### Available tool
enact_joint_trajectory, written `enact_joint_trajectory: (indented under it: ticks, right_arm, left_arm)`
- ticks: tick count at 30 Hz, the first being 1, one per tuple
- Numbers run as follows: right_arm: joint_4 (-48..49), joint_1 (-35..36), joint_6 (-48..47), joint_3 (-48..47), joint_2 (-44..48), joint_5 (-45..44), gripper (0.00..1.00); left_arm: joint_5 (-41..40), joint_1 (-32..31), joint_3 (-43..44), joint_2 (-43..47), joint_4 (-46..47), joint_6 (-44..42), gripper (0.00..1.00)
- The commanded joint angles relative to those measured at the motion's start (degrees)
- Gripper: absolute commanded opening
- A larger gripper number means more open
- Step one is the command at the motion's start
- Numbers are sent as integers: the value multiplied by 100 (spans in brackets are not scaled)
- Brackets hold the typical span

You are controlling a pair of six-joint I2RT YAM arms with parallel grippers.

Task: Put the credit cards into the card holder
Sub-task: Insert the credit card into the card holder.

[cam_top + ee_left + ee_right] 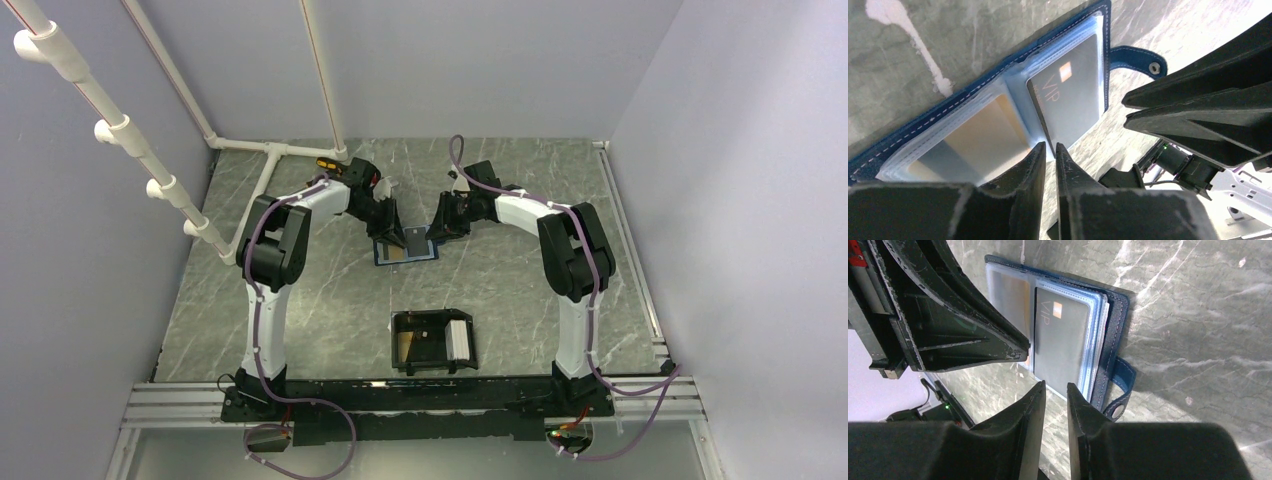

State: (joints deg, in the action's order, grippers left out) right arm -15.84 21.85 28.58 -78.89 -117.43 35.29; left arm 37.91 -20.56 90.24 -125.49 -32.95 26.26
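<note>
Far out on the table, beyond the black box (428, 317), both arms bend inward and meet over the open blue wallet (1118, 335). I believe they come together there because the wallet is the card holder, and the credit cards belong inside its clear plastic sleeves. The left gripper (1049, 147) has its tips at the near edge of the sleeves, at the fold between the two pages. Its jaws stand only a little apart and I see the table through the gap, so it grips nothing. The right gripper (1055, 386) is just beside the lower edge of a grey-looking card marked VIP (1060, 337), also slightly parted and empty. To my judgement this is the approach to a pinch, not a pinch. The overhead view gives me what the wrist cameras cannot: the black box lies well apart from the wallet, nearer to the arm bases, with one orange card (405, 347) inside it next to a white strip (458, 338). But from above the jaws are too small to read. The left wrist camera shows a gold card (980, 132) in the other page, which in the right wrist view is mostly hidden behind the left claw.
</note>
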Motion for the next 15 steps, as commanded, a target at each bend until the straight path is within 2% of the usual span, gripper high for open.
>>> enact_joint_trajectory:
  ticks: [1, 4, 15]
  right_arm:
    - [241, 19, 29, -2, 4, 146, 24]
    - [215, 21, 25, -36, -30, 147, 24]
    - [209, 20, 3, -64, -148, 171, 26]
  left_arm:
    - [340, -16, 231, 185, 299, 139, 16]
    - [383, -19, 260, 49, 349, 176, 11]
    - [276, 13, 30, -171, 523, 222, 7]
